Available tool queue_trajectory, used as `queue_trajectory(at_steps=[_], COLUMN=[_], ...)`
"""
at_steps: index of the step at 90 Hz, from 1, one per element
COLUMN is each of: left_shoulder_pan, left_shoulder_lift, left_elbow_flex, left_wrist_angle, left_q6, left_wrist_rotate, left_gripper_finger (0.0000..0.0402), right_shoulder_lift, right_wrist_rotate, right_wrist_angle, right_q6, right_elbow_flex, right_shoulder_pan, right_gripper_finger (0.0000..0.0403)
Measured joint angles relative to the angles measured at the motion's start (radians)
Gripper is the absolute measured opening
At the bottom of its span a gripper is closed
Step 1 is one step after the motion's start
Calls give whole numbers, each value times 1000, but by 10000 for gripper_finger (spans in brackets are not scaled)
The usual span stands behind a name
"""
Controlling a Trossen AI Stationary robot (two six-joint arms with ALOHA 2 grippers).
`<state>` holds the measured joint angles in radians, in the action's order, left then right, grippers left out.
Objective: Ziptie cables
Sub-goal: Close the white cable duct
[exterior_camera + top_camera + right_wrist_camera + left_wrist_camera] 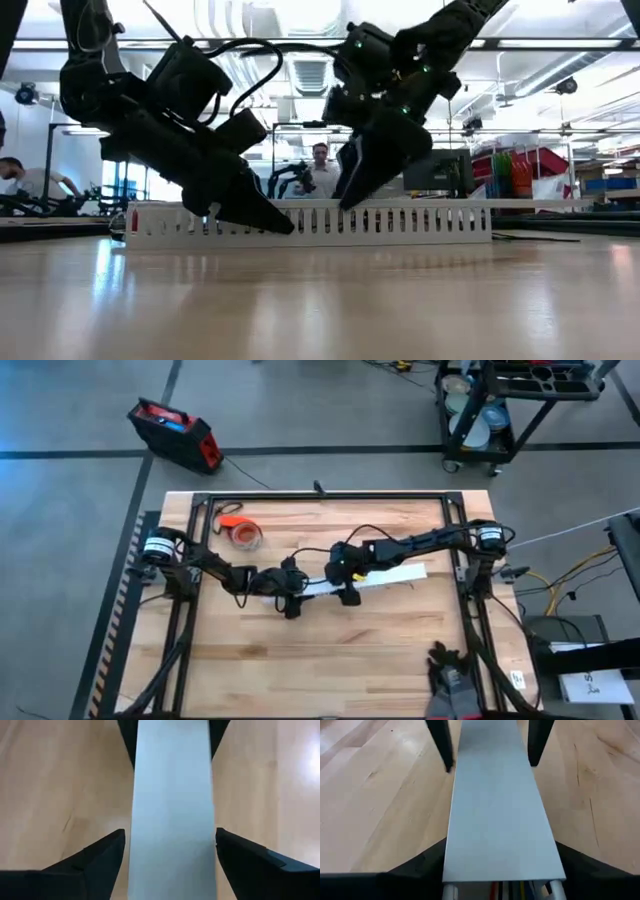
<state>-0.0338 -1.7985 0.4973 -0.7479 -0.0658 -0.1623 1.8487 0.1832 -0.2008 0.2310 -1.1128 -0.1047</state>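
Both grippers are straddling the white slotted channel [385, 578] lying on the wooden table [330, 660]. The left gripper [292, 606] is spreading its fingers [415, 867] on either side of the channel's end, where coloured cables [512, 890] are peeking out just beneath it; the right gripper [349, 594], facing it, is likewise parted around the cover.

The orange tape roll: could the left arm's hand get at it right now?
Probably, after letting go: the tape roll sits uncovered just behind the left hand, which straddles the white channel.
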Motion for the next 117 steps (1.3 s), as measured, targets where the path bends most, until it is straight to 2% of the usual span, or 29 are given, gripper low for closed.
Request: queue_trajectory(at_steps=[21, 40, 56, 77, 99, 117], left_shoulder_pan=[0, 0, 0, 0, 1, 1], left_shoulder_lift=[0, 0, 0, 8, 62, 150], left_elbow_flex=[-2, -5, -8, -5, -11, -14], left_wrist_angle=[0, 7, 15, 15, 36, 182], left_q6=[0, 0, 1, 1, 12, 14], left_wrist_rotate=[-4, -9, -12, -7, 2, 8], left_gripper_finger=[226, 232, 226, 236, 245, 255], right_shoulder_lift=[6, 17, 47, 63, 46, 46], right_wrist_rotate=[-4, -8, 4, -3, 5, 4], right_wrist_angle=[39, 97, 145, 177, 174, 161], right_q6=[-14, -13, -15, -3, 19, 29], right_elbow_flex=[2, 8, 8, -8, -8, -4], right_shoulder_pan=[0, 2, 5, 12, 13, 13], right_gripper_finger=[217, 216, 236, 230, 288, 311])
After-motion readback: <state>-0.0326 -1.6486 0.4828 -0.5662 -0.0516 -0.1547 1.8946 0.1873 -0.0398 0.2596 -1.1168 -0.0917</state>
